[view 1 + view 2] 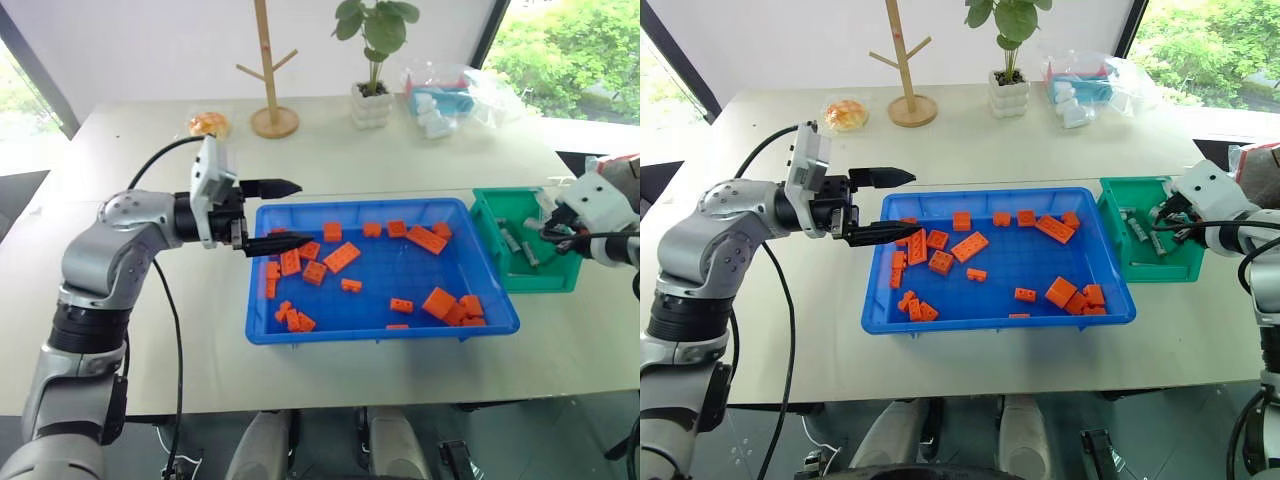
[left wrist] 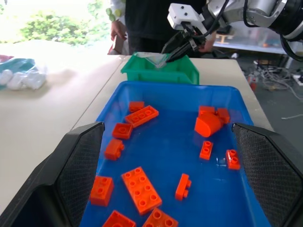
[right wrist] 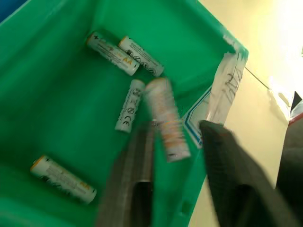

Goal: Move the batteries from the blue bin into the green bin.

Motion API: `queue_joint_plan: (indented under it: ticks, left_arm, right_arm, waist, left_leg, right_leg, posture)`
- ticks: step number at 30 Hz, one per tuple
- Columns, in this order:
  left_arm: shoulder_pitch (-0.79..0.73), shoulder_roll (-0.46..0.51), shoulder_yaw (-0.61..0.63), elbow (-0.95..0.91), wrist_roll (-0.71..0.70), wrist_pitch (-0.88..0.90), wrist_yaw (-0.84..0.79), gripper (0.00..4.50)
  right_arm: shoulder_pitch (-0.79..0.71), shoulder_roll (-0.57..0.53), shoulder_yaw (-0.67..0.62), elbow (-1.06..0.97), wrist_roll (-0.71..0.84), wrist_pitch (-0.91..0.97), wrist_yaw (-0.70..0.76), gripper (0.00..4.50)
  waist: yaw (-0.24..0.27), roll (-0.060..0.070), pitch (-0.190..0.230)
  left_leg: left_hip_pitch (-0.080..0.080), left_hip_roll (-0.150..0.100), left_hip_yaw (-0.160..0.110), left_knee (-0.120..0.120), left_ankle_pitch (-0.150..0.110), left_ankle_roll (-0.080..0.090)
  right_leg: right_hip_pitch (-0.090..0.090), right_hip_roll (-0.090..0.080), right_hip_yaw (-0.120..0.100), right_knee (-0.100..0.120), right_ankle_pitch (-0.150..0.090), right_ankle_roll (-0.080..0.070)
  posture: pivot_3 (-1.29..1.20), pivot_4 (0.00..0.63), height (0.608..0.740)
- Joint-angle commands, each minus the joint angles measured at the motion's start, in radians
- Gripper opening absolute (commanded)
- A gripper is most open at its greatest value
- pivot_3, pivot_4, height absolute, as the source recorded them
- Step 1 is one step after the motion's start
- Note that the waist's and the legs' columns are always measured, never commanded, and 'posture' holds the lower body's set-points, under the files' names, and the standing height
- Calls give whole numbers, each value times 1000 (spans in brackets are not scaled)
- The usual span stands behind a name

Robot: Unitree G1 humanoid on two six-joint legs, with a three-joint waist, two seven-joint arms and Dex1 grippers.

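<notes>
The blue bin sits mid-table and holds scattered orange bricks. Against its right end stands the green bin, with several batteries lying on its floor. My right gripper hangs over the green bin with its fingers apart. A blurred battery is loose in the gap between them, above the bin's floor. My left gripper is open and points level over the blue bin's left rim, with nothing between its fingers.
A wooden stand, a potted plant, a clear bag of items and a wrapped orange item line the table's far side. A person stands beyond the green bin. The table's edge runs close behind that bin.
</notes>
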Motion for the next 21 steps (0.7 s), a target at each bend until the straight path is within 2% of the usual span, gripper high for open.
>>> queue_joint_plan:
  ticks: [1, 6, 10, 15, 18, 21]
  left_arm:
    - [-23, -1, 8, 9, 9, -24, -14, 4500]
    - [-13, -5, 16, 18, 11, -24, -17, 4500]
    - [22, 10, 32, 10, 11, -20, -10, 4500]
    - [54, 36, 63, 5, -5, 1, 11, 4500]
    - [73, 57, 101, 6, -27, 35, 21, 4500]
    - [99, 79, 118, 6, -26, 31, 15, 4500]
  right_arm:
    - [0, 7, -101, -111, 87, -18, -4, 2935]
    - [107, 11, -268, -283, 283, 53, 111, 2935]
    - [328, -1, -478, -425, 411, 152, 245, 2935]
    - [570, 22, -732, -461, 518, 222, 369, 2935]
    - [683, 48, -804, -433, 509, 178, 383, 2935]
    - [729, 72, -821, -417, 519, 159, 357, 2935]
  waist:
    - [2, 0, 0]
    - [16, 0, 0]
    - [35, 0, 0]
    - [32, 0, 0]
    - [28, -1, 0]
    - [25, -1, 0]
  left_leg:
    - [0, 0, 0, 0, 0, 0]
    - [-1, 0, -2, 0, 0, 0]
    - [-1, 0, -3, 0, -1, 2]
    - [1, 0, -3, 1, -2, 2]
    - [2, 0, -3, 1, -2, 2]
    - [4, 1, -2, 1, -2, 2]
  right_leg:
    - [0, 0, 0, 0, 0, 0]
    - [1, 0, -1, 0, 0, 0]
    - [2, 0, -2, -2, 0, 0]
    - [5, 0, -2, -4, -1, 0]
    - [7, 0, -2, -5, -1, 0]
    - [7, 0, -2, -4, -1, -1]
  posture:
    - [0, 150, 693]
    - [0, 150, 693]
    - [0, 150, 693]
    - [0, 150, 693]
    - [0, 150, 693]
    - [0, 150, 693]
